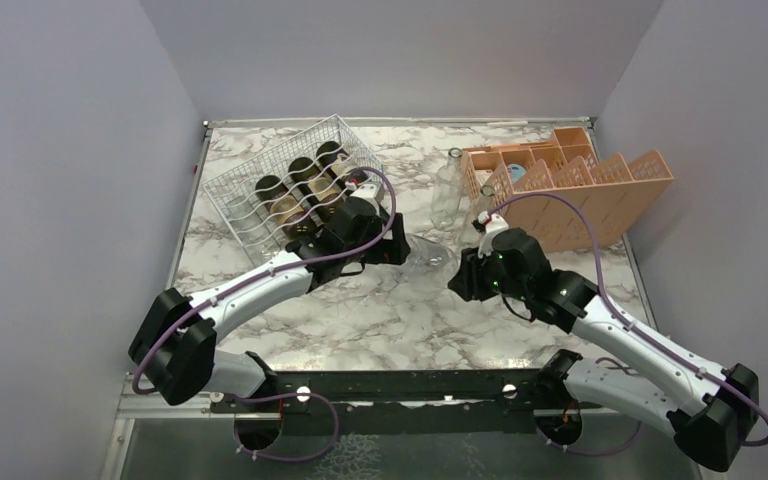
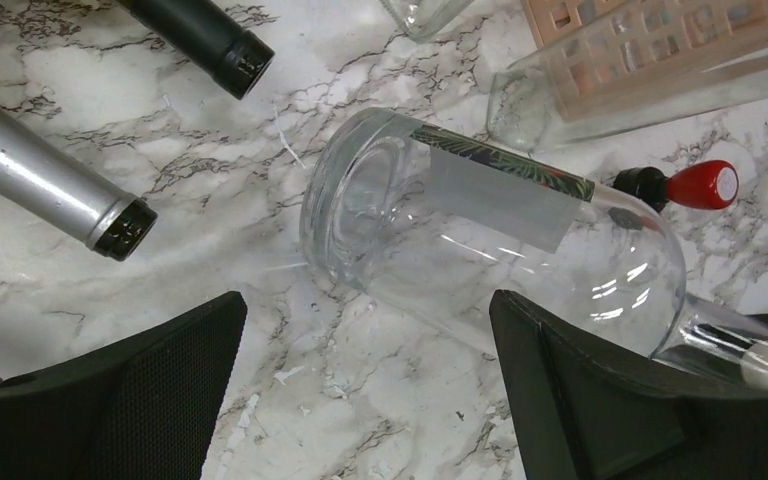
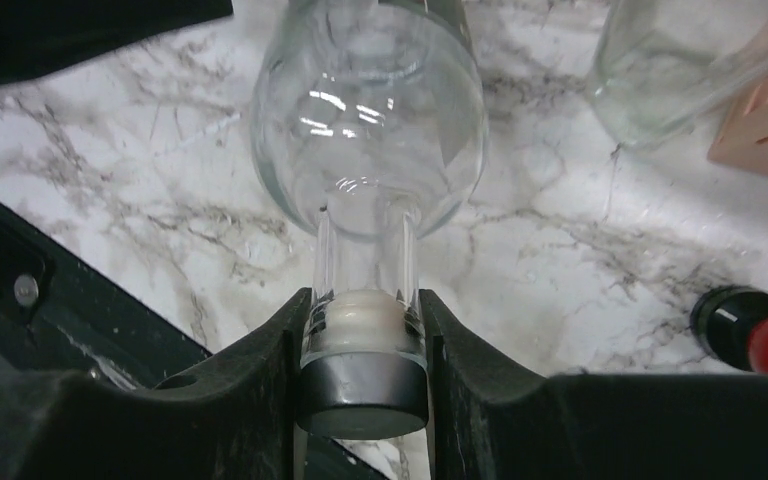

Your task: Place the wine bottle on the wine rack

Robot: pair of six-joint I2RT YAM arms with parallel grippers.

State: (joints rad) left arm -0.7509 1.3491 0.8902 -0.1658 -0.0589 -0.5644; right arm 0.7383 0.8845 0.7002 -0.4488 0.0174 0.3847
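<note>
Your right gripper (image 3: 365, 335) was clamped on the capped neck of the clear glass wine bottle (image 3: 370, 130), which was held up on its side over the middle of the grey-veined marble table (image 1: 360, 320), neck toward three o'clock and base toward nine. Your left gripper (image 2: 365, 320) had its jaws spread wide just by the bottle's base, holding nothing. The white thin-wire wine rack (image 1: 250, 185) sat at ten o'clock with dark bottles (image 1: 270, 190) in its cradles, apart from the clear bottle; the orange plastic divided crate (image 1: 610, 190) stood at two o'clock
</note>
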